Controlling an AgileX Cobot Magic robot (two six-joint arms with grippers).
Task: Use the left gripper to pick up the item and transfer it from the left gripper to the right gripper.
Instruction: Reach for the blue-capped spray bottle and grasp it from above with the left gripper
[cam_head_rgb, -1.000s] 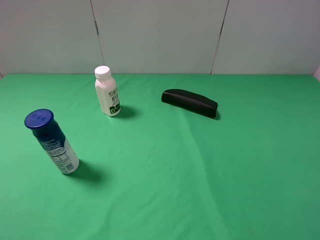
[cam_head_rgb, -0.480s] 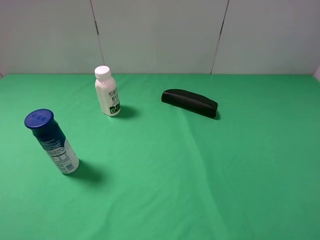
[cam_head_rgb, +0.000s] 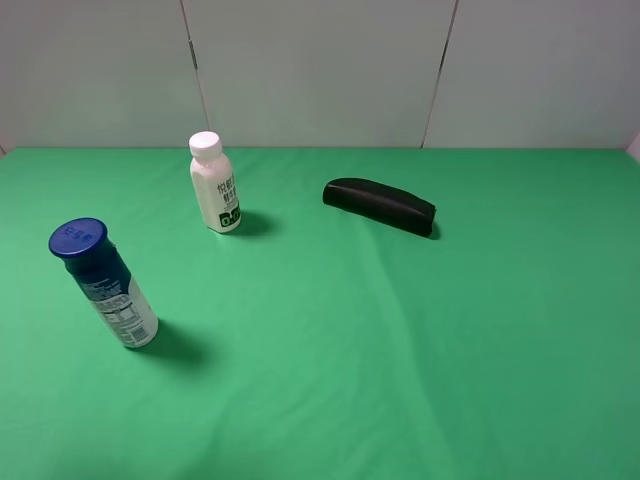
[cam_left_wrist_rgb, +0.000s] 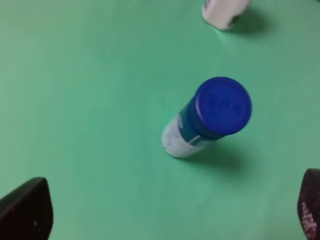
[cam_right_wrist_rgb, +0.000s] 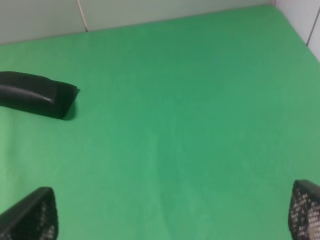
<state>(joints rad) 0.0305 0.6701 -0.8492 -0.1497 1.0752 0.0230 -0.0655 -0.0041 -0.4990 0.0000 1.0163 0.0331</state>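
Left gripper (cam_left_wrist_rgb: 165, 212) jaws spread wide, empty, hovering above the item (cam_head_rgb: 103, 285); right gripper (cam_right_wrist_rgb: 170, 212) likewise apart, idle. Nothing has shifted in the last second, so your pick hasn't begun. Item stands at left of the high view. Count: two bottles including the white bottle (cam_head_rgb: 214, 184), one black case (cam_head_rgb: 380, 205).

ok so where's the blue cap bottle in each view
Exterior high: blue-capped bottle stands at the left, nearer than the white bottle.
Left wrist: mid-frame, cap towards the camera.
Right wrist: not in view.
Shared landmark: the white bottle, partly visible in the left wrist view.
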